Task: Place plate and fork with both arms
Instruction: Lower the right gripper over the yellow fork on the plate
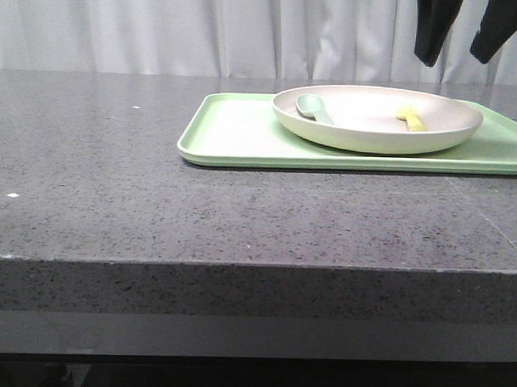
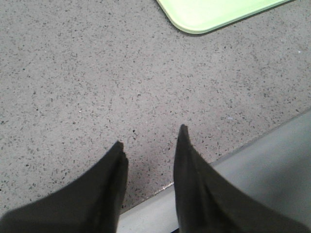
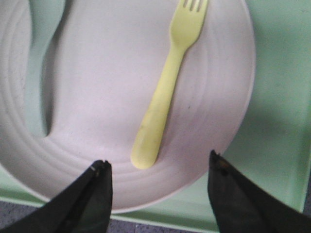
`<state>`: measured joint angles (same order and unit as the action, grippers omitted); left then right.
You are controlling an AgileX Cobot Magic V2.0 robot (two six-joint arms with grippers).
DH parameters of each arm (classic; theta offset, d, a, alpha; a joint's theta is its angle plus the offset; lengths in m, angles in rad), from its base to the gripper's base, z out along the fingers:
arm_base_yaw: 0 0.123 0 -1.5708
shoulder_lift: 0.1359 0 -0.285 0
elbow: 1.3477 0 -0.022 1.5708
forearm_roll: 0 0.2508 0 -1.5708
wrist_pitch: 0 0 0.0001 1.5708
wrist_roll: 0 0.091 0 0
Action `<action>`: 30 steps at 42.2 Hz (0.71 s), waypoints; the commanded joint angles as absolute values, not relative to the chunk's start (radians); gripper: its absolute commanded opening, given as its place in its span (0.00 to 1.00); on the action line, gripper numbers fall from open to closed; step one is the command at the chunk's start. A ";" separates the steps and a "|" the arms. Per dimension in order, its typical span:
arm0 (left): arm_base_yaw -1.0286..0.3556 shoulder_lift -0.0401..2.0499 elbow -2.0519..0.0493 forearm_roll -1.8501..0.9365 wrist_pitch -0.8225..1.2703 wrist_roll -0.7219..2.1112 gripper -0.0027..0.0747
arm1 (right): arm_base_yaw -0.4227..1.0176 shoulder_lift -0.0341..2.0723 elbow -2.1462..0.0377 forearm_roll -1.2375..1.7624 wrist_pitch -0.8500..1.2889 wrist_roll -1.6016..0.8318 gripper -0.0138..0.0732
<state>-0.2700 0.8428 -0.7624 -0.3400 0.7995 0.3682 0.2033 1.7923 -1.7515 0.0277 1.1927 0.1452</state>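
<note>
The near edge of the grey speckled surface (image 1: 156, 215) fills the front view, bare up to the light-green tray (image 1: 235, 133) that lies toward the far right. On the tray sits the cream plate (image 1: 376, 130), and in it lie two utensils well apart: a grey-green spoon (image 1: 313, 108) on the left and the pale-yellow fork (image 1: 411, 119) on the right.

The right gripper (image 3: 158, 167) hangs above the plate with its jaws spread wide, the fork's handle end lying just between and beyond the fingertips; nothing is held. The left gripper (image 2: 150, 138) hovers over bare surface near the front edge, left of the tray's corner, jaws apart and empty.

This looks like the approach to the fork, with the plate not yet touched. The next move likely calls for the right gripper to descend, straddle the thin handle and close on it without scraping the plate. The left gripper would then need to travel right to reach the plate's rim.
</note>
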 commanded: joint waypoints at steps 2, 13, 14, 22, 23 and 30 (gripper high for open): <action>-0.276 0.837 -0.789 -0.368 0.740 0.372 0.35 | 0.181 1.821 -1.863 0.017 1.227 0.162 0.60; -0.276 0.837 -0.789 -0.368 0.734 0.372 0.35 | 0.177 1.954 -2.022 0.031 1.290 0.233 0.52; -0.276 0.837 -0.789 -0.368 0.734 0.372 0.35 | 0.177 1.968 -2.032 0.032 1.300 0.237 0.52; -0.276 0.837 -0.789 -0.368 0.734 0.372 0.35 | 0.177 2.035 -2.090 0.062 1.337 0.259 0.52; -0.276 0.837 -0.789 -0.368 0.734 0.372 0.35 | 0.177 2.038 -2.090 0.064 1.337 0.259 0.52; -0.276 0.837 -0.789 -0.368 0.734 0.372 0.35 | 0.174 2.064 -2.089 0.067 1.337 0.259 0.52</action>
<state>-0.2700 0.8428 -0.7624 -0.3400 0.7957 0.3698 0.1830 2.1161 -2.0541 0.0619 1.2410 0.2584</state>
